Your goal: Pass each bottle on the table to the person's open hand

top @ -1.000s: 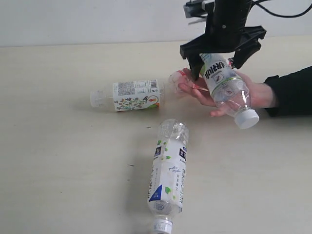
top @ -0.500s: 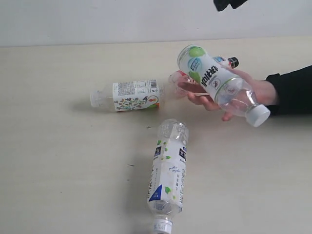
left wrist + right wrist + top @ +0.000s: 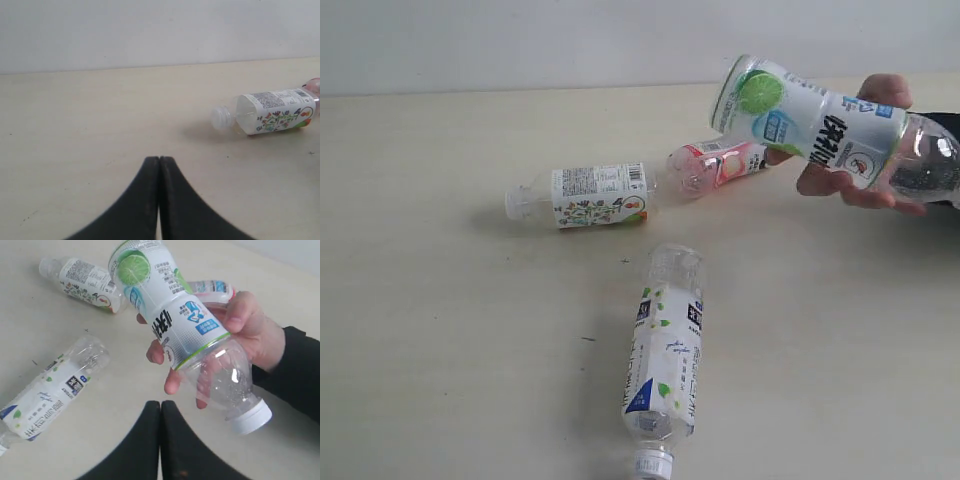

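The person's hand point(image 3: 855, 180) point(image 3: 252, 332) grips the lime-green bottle point(image 3: 820, 125) point(image 3: 172, 320) and holds it above the table point(image 3: 440, 330), white cap point(image 3: 249, 416) toward the sleeve. The pinkish bottle point(image 3: 718, 163) point(image 3: 212, 288) lies beside the hand. To its left lies the floral-orange bottle point(image 3: 585, 195) point(image 3: 270, 111) point(image 3: 82, 282). In front lies the leafy blue-green bottle point(image 3: 665, 365) point(image 3: 47, 392). My right gripper point(image 3: 160, 405) is shut and empty, just short of the held bottle. My left gripper point(image 3: 159, 160) is shut and empty over bare table. Neither gripper shows in the exterior view.
A pale wall point(image 3: 520, 40) runs along the table's far edge. The person's black sleeve point(image 3: 295, 370) comes in from the right side. A few tiny dark specks point(image 3: 588, 339) mark the table near the leafy bottle.
My right gripper moved away from the lime-green bottle and rose out of the exterior view. The hand closed on the bottle and lifted it up and to the right, uncovering the pinkish bottle.
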Motion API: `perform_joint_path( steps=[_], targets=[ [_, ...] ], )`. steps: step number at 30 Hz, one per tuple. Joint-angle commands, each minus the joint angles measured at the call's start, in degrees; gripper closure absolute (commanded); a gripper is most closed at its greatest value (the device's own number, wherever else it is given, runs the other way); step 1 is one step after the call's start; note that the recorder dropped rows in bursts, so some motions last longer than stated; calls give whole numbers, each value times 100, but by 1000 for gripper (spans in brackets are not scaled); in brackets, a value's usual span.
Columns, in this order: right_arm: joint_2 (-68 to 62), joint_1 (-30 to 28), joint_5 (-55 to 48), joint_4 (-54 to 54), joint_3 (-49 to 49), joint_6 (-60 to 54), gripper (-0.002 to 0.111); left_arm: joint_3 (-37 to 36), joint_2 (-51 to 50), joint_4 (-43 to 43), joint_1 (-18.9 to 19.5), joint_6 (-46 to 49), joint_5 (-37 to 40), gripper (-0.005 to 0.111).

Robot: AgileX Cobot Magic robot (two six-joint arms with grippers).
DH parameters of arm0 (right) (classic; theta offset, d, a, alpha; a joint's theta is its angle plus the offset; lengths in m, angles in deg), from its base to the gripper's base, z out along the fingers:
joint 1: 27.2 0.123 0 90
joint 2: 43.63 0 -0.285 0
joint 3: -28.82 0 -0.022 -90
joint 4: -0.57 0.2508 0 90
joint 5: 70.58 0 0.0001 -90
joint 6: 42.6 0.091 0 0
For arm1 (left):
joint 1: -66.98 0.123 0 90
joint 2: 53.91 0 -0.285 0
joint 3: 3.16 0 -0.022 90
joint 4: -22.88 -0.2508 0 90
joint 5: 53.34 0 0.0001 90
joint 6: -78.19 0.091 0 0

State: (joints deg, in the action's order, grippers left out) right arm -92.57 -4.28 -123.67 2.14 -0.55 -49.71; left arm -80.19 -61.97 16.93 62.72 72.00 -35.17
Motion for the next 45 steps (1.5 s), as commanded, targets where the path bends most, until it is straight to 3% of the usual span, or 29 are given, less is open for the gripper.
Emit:
perform_joint_path(
  steps=[1,6,8,45],
  targets=[
    [1320,-31,887,-346,-1059,-232,108,-18,27,20,-30,-17,-11,104],
    [2246,-31,991,-957,-2144,228,108,-18,27,20,-30,-17,-11,104],
    [2524,-31,1666,-1093,-2384,316,108,-18,27,20,-30,-17,-11,104],
    [2989,-31,1613,-1597,-2408,886,108,-18,27,20,-30,-17,-11,104]
  ],
)
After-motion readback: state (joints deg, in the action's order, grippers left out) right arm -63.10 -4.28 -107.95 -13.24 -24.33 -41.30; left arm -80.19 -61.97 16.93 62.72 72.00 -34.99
